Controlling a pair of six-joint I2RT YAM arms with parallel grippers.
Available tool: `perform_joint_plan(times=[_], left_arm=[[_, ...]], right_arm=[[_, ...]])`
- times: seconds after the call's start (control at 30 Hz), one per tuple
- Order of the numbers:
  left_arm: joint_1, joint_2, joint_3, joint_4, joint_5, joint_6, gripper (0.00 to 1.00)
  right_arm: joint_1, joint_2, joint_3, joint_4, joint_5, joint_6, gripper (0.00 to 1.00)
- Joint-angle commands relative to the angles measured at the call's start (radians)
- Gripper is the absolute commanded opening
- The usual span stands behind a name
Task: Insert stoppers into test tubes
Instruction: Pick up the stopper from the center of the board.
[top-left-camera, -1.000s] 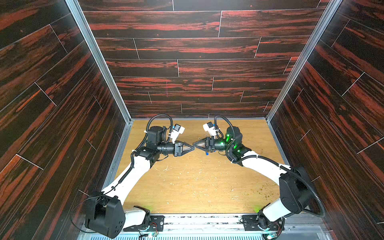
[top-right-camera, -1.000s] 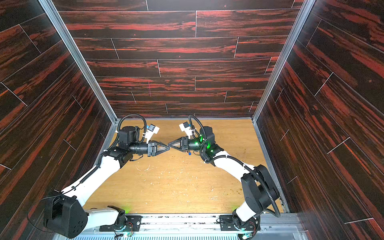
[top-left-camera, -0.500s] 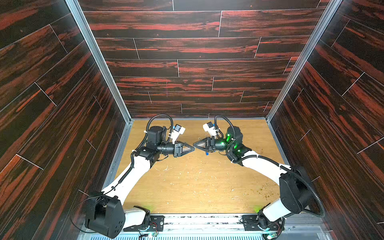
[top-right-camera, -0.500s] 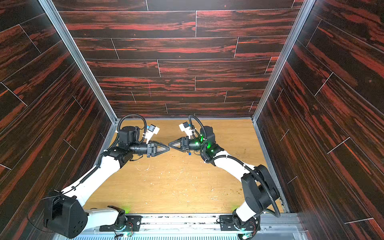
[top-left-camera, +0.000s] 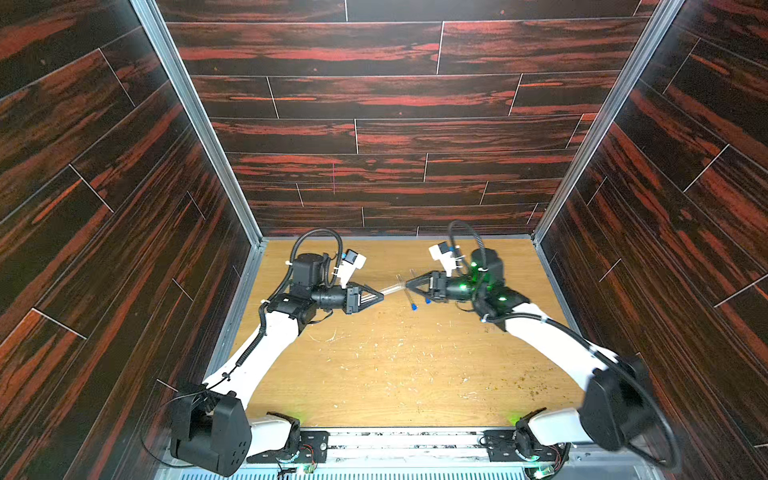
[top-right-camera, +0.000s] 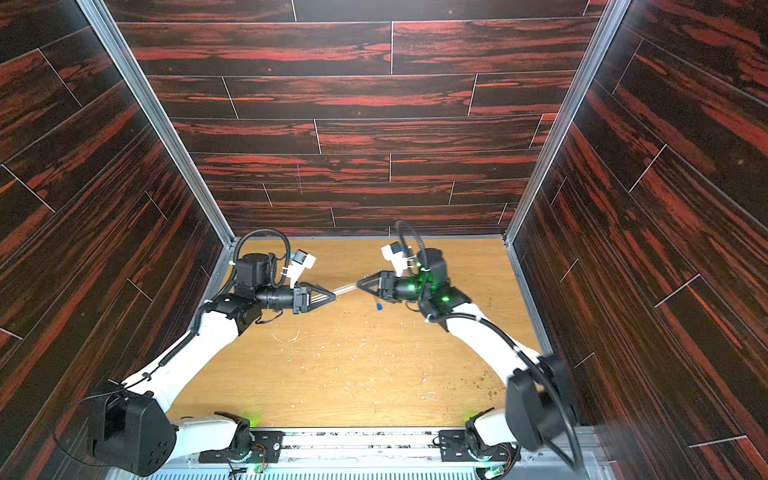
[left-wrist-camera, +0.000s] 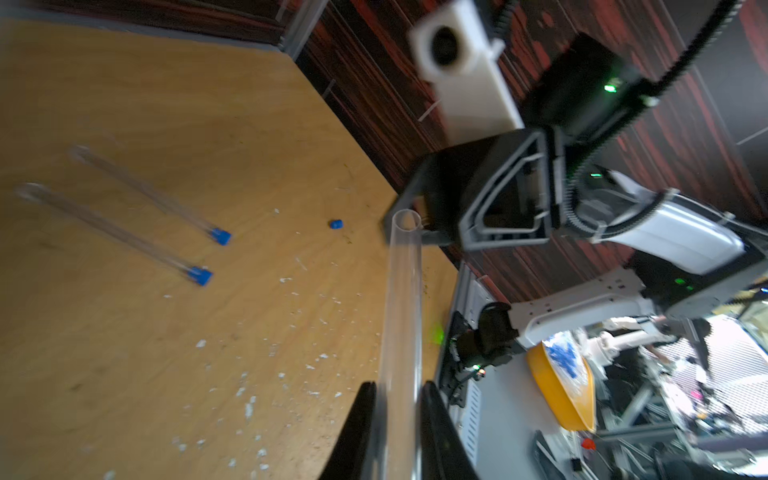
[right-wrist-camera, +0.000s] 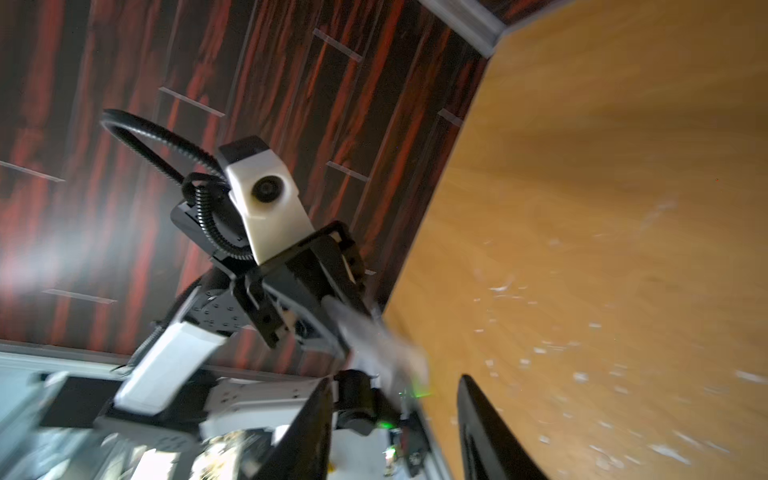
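My left gripper (top-left-camera: 380, 296) is shut on a clear test tube (top-left-camera: 391, 288), which points at my right gripper (top-left-camera: 409, 285). The left wrist view shows the fingers (left-wrist-camera: 361, 419) clamped on the tube (left-wrist-camera: 401, 316), and its open mouth holds no stopper. The right gripper (right-wrist-camera: 395, 419) stands open just off that mouth with nothing between its fingers (right-wrist-camera: 478, 419). A loose blue stopper (left-wrist-camera: 336, 224) lies on the table well below the mouth. Two more test tubes (left-wrist-camera: 104, 226) (left-wrist-camera: 145, 191) lie on the table, each with a blue stopper (left-wrist-camera: 200, 275) (left-wrist-camera: 221, 236) in its end.
The wooden table (top-left-camera: 395, 374) is strewn with pale debris specks. Dark wood-patterned walls close it in at the back and both sides. The stoppered ends of the lying tubes (top-left-camera: 414, 307) sit just below my right gripper.
My right gripper has opened and drawn back to the right, away from the left gripper's tip. The held tube now shows between the two. The left arm has barely moved.
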Motion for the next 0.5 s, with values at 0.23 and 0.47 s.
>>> perform_joint_plan(times=[0.23, 0.47], left_arm=[[0.089, -0.074, -0.039, -0.165, -0.075, 0.261, 0.09], [0.15, -0.085, -0.049, -0.147, -0.076, 0.265, 0.08]], right_arm=[[-0.056, -0.153, 0.099, -0.679, 0.514, -0.41, 0.57], [-0.085, -0.188, 0.1, -0.867, 0.782, -0.545, 0.61]])
